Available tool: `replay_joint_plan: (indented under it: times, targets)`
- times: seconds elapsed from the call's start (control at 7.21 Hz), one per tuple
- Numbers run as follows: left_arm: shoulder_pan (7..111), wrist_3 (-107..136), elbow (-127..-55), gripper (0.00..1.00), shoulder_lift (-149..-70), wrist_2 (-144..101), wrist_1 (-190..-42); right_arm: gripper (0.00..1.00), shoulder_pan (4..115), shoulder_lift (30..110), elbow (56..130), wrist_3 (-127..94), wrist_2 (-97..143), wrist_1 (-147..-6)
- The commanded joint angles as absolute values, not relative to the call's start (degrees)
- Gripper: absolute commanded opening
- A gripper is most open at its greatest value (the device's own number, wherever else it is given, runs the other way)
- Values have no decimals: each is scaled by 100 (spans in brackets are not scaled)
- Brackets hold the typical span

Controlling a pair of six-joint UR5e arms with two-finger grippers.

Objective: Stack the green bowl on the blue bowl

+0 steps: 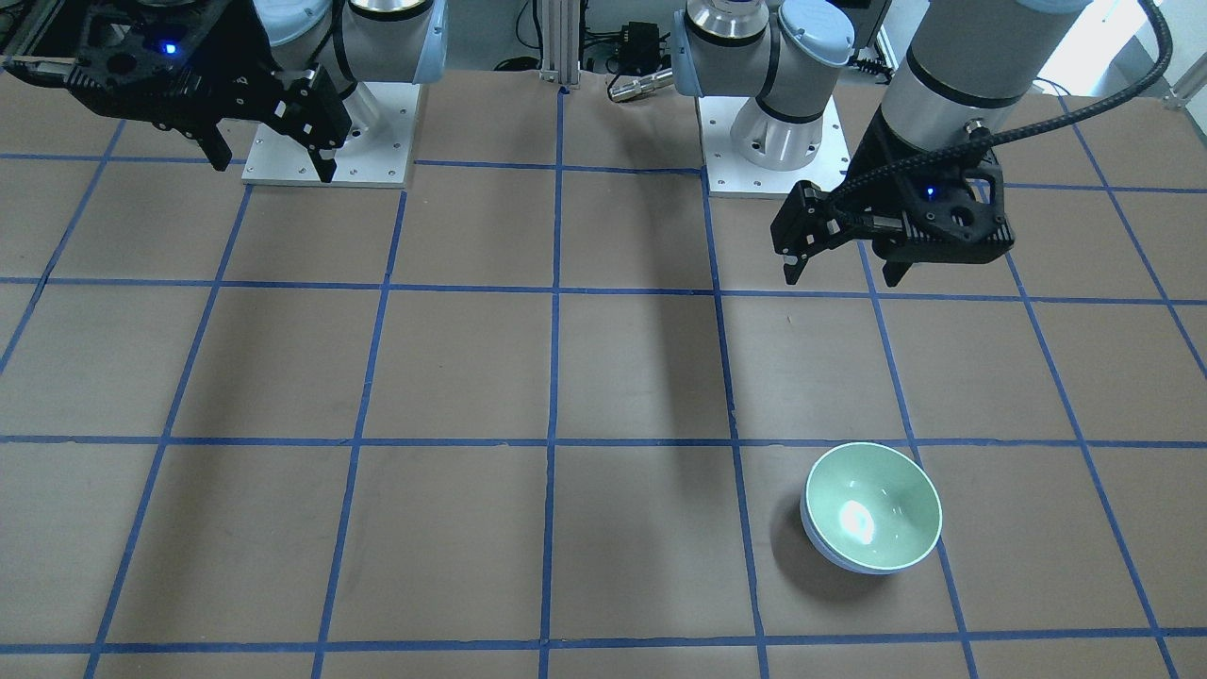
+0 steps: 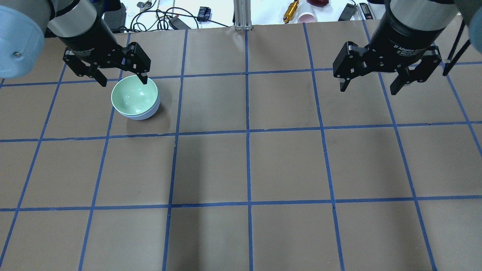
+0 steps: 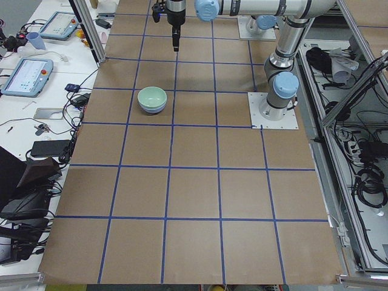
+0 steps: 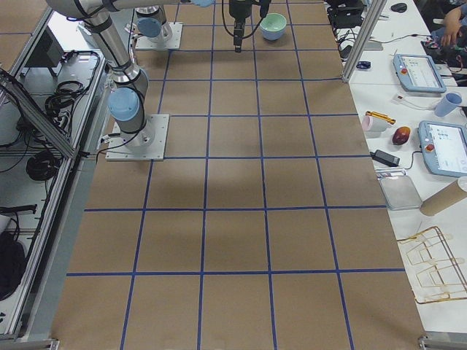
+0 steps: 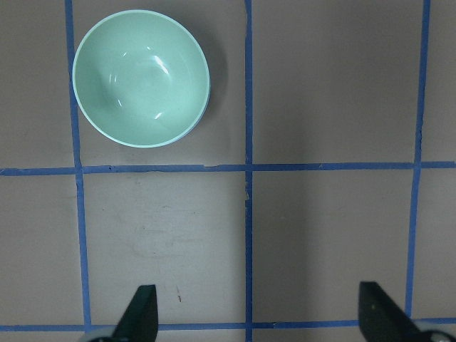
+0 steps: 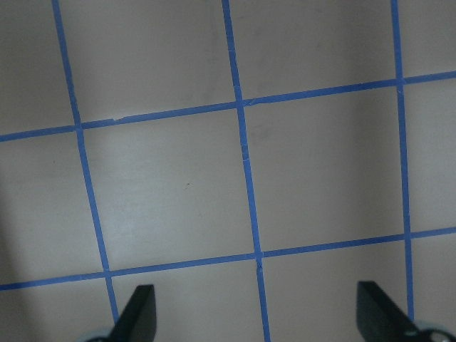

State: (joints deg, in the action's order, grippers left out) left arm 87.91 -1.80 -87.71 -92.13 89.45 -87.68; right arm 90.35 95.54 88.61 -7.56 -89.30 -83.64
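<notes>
The green bowl [image 2: 134,96] sits nested inside the blue bowl [image 2: 145,114] on the table; only the blue bowl's outer wall shows below the green rim. The stack also shows in the front view [image 1: 873,507], the left wrist view [image 5: 141,77], the left side view [image 3: 151,98] and the right side view [image 4: 273,25]. My left gripper [image 2: 121,78] is open and empty, raised high above the table, apart from the bowls. My right gripper [image 2: 369,87] is open and empty, high over the other side of the table.
The brown table cover carries a blue tape grid [image 2: 247,131]. The two arm bases [image 1: 775,141] stand at the robot's edge. Cables, a tablet [image 3: 27,76] and small tools lie on side benches beyond the table edges.
</notes>
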Motion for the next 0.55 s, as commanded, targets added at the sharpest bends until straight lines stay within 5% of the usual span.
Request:
replay_joint_plan:
  times: [0.0, 0.42]
  targets:
    - [8789, -185, -8789, 100, -9150, 9070, -8771, 100, 9035, 9554, 8859, -756, -8930, -8367]
    - [8789, -176, -8780, 100, -9132, 9018, -8771, 100, 9035, 9554, 8859, -756, -8930, -8367]
